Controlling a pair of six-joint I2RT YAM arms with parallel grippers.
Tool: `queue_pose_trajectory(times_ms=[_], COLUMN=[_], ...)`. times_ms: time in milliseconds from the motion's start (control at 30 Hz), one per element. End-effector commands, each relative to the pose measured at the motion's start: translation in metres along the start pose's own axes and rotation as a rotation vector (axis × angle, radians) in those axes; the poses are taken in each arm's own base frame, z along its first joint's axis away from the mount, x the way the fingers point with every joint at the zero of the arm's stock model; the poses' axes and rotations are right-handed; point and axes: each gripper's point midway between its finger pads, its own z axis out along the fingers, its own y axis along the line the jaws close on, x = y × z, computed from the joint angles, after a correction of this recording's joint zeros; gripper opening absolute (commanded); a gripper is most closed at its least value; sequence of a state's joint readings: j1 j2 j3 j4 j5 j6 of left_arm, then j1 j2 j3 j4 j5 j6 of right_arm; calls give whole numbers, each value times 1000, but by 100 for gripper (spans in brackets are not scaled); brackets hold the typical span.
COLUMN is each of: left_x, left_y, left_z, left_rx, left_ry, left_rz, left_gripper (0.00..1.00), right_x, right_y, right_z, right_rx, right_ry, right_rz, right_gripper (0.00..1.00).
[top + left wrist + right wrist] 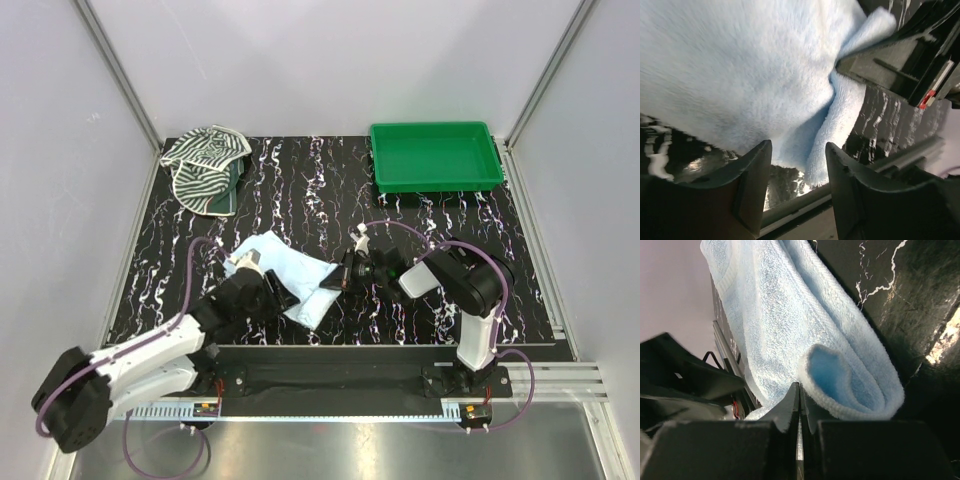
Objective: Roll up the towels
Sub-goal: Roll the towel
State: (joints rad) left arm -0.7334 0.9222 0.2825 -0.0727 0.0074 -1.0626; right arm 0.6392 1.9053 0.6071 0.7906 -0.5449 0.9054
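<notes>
Top external: we see the pale blue towel (290, 275) lying rumpled on the black marbled worktop (300, 190), near the front edge and between the two arms. Far-left corner holds the striped towel (205, 165), bunched in a heap and well apart from both arms. Far right has the green tray (435, 155).

Arm positions: the left gripper (285, 297) is low over the blue towel's near-left part. The right gripper (338, 279) is at the towel's right edge and points left. The two grippers are near each other with the towel between them.

Left wrist: left jaws are released, with a clear gap between the fingers (752, 175) and no cloth in it. Blue pile fills the view just beyond the tips. A folded lip of the towel hangs roughly in line with the gap. The right gripper's dark body shows top right, against the towel's edge.

Right wrist: right jaws are clenched, fingers pressed together with only a hairline between them. The tips sit right at the towel's hemmed edge, which curls into an open loop just right of them. Cloth shows on both sides of the tips, but we cannot tell whether a layer is actually pinched. The rest of the towel runs away toward the upper left, with bare worktop to its right.
</notes>
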Motion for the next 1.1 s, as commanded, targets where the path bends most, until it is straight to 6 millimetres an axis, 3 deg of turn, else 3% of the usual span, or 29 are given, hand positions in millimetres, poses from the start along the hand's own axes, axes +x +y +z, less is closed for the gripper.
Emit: queue_pose_trajectory(times_ms=[0,33,133,200,233,267,333,367,467,600,700,1067], left_x=[-42,-55,-69,-68,-63,-58,-44,-33,-9,13,25,41], left_y=[6,-12,-31,-41,-40,-55,-61,-80,-102,-119,-113,-35], left_z=[-28,-38,-48,-47,-40,-39,-30,-31,-24,-12,1,37], left_rx=[-140,-99,-69,-49,-71,-35,-58,-35,-45,-49,-103,-392], left_ry=[-145,-187,-216,-199,-170,-160,-128,-134,-119,-89,-69,-16], left_rz=[187,216,330,396,420,478,550,629,739,808,845,894], left_gripper=[53,53,52,49,48,47,47,47,47,48,51,53], right_x=[9,7,7,7,7,7,6,7,7,7,8,12], right_y=[-22,-20,-22,-21,-22,-23,-21,-23,-24,-22,-24,-27], right_z=[-2,-2,-2,-1,-1,-1,1,0,0,0,-1,-3], right_rx=[81,80,92,98,103,108,110,122,141,141,146,146], right_ry=[15,13,18,22,22,29,31,38,42,54,59,62], right_rz=[0,-6,0,1,2,5,-2,3,-3,-11,-7,-3], right_gripper=[3,3,2,2,2,2,1,1,1,1,0,0])
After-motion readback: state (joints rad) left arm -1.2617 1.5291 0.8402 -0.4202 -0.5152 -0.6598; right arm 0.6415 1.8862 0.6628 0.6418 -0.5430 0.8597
